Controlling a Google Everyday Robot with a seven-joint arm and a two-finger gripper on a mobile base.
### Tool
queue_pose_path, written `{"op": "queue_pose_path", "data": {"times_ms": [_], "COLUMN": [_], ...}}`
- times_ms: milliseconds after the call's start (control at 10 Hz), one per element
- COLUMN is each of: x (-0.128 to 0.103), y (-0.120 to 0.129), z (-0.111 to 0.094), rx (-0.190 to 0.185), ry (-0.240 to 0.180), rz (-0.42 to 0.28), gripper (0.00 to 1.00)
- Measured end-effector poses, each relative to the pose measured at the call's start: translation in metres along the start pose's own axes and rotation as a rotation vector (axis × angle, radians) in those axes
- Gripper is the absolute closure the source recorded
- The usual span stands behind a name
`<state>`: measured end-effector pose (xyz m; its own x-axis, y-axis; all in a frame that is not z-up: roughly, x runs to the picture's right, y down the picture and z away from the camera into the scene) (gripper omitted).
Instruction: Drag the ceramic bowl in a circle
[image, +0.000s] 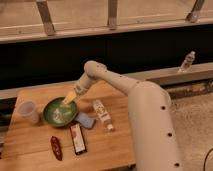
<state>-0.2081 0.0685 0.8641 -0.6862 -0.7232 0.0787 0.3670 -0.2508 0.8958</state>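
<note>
Round shallow green glazed ceramic bowl (54, 114), darker rim, pale speckled inside, sits left-centre on the wooden table (30, 142). Bare wood at 12 & 7 o'clock. Translucent plastic cup (29, 111) near at 9. Blue flat pad (85, 120) just beside rim at 4, w/ white tube (102, 113) beyond it. Gripper (69, 98) is at the rim, approx 1 o'clock; open/closed state: can't tell.

one claw (70, 97) at one bowl (56, 114)
</note>
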Motion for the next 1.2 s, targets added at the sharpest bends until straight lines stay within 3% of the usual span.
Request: {"op": "queue_pose_path", "data": {"times_ms": [300,600,800,900,1200], "x": [0.000,-0.013,-0.023,-0.024,-0.023], "y": [0.001,0.007,0.010,0.009,0.000], "z": [-0.001,0.012,0.010,0.008,-0.006], "rx": [-0.001,0.010,-0.020,-0.085,-0.402], "ry": [-0.002,-0.030,-0.030,-0.028,-0.017], "rz": [0.004,0.030,0.053,0.054,0.037], "gripper": [0.20,0.20,0.20,0.20,0.20]}}
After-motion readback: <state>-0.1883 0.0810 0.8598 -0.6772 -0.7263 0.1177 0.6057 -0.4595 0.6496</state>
